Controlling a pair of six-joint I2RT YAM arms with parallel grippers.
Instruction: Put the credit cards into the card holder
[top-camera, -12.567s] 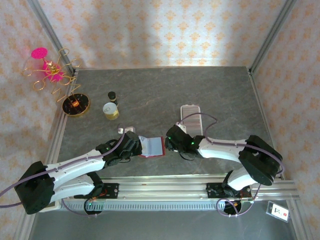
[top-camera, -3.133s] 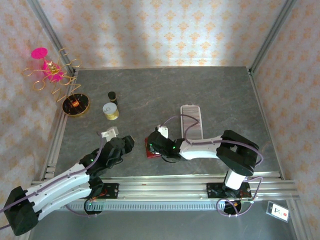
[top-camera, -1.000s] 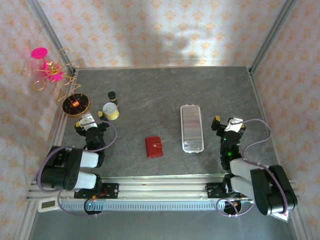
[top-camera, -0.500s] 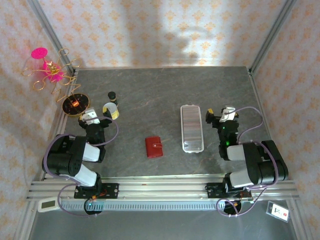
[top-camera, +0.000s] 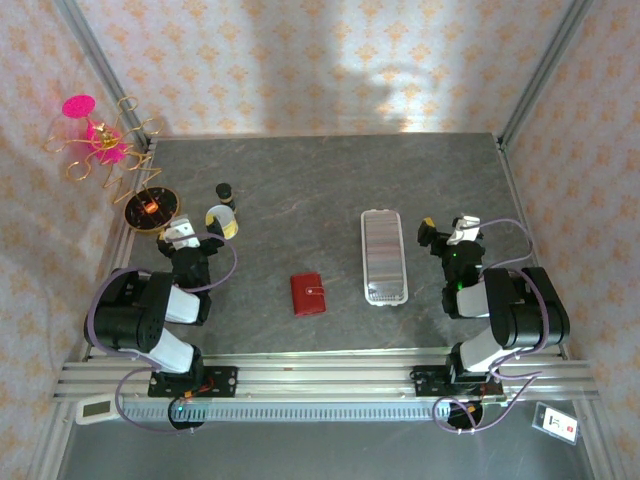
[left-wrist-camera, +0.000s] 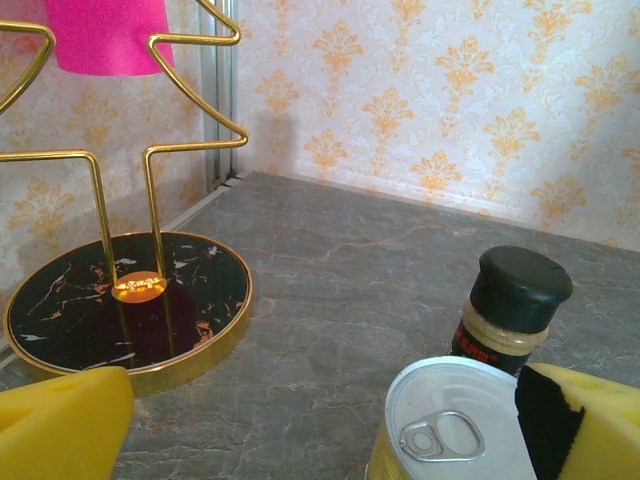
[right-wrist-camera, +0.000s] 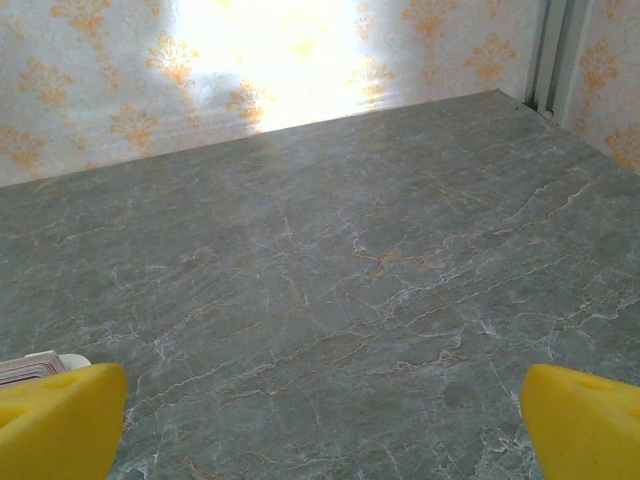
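Note:
The card holder (top-camera: 308, 294) is a small red wallet lying shut and flat on the grey table, midway between the two arms. The credit cards are out of view. Both arms are folded back over their bases. My left gripper (top-camera: 186, 238) (left-wrist-camera: 320, 440) stands open at the table's left side, well left of the card holder, with nothing between its yellow fingers (left-wrist-camera: 60, 425). My right gripper (top-camera: 449, 233) (right-wrist-camera: 320, 430) stands open at the right, facing bare table, its yellow fingers (right-wrist-camera: 585, 420) wide apart.
A white ridged tray (top-camera: 384, 257) lies between the card holder and the right arm. A gold can (top-camera: 222, 222) (left-wrist-camera: 455, 420) and a dark-capped bottle (top-camera: 224, 190) (left-wrist-camera: 515, 300) stand just ahead of the left gripper. A gold wire stand (top-camera: 152, 210) (left-wrist-camera: 125, 305) sits far left.
Both arms have drawn back from the card holder and folded over their bases. In the last half second the right gripper shifted slightly right. The card holder lies shut and still.

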